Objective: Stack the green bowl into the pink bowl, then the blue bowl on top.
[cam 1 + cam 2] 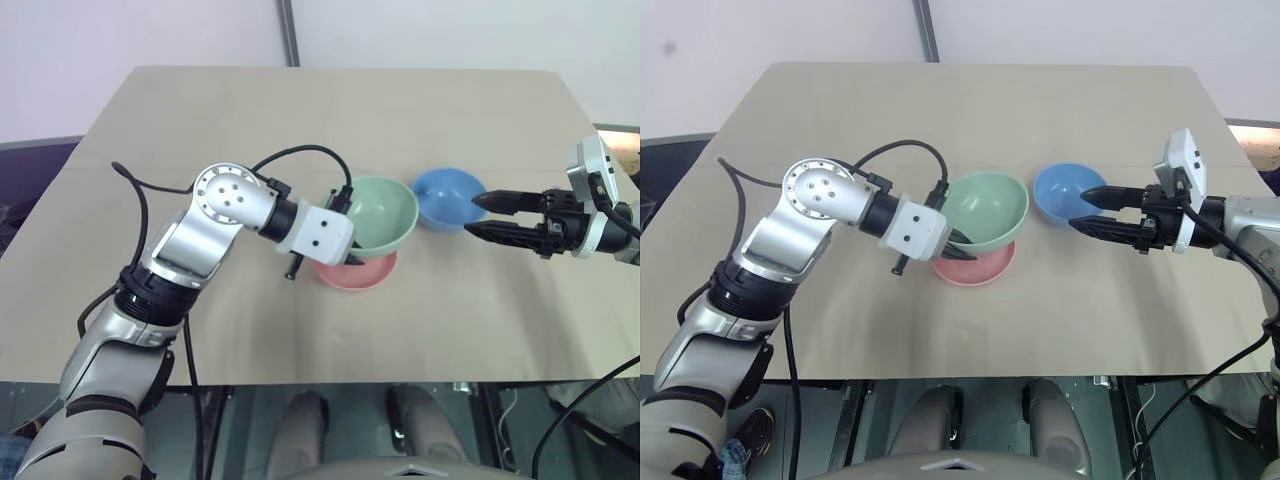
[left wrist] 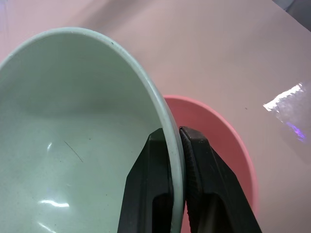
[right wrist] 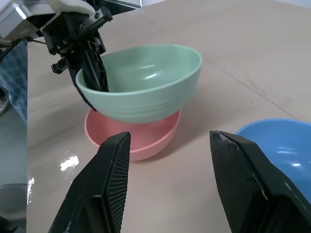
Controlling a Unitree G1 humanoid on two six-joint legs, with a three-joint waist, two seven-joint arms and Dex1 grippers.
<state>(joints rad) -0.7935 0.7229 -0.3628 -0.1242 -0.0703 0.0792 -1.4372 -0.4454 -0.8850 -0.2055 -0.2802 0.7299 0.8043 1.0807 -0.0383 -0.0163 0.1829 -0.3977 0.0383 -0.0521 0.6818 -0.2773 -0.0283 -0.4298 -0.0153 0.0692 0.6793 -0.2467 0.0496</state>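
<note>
1. Left gripper (image 2: 176, 160): pinching the rim of the green bowl (image 1: 385, 212), one black finger (image 2: 150, 189) inside the bowl, the other outside, both pressed tight against the wall.
2. Green bowl: lifted clear of the table (image 1: 250, 120), tilted, mouth up and leaning toward the far side; hanging directly over the pink bowl (image 1: 360, 273). From the right wrist view, underside looks to sit at or just above the pink rim; actual contact cannot be told.
3. Pink bowl: upright on the table, near the front-centre, partly hidden beneath the green bowl, nearer rim visible.
4. Blue bowl (image 1: 448, 197): upright on the table, to the right of the green and pink pair, close beside them but apart, nothing inside it.
5. Right gripper (image 1: 478, 215): fingers spread wide, gripping nothing, pointing left toward the bowls; fingertips hovering at the right side of the blue bowl, one finger (image 3: 109, 182) toward the pink bowl and the other over the blue rim in the right wrist view. Touch with the blue bowl cannot be told.
</note>
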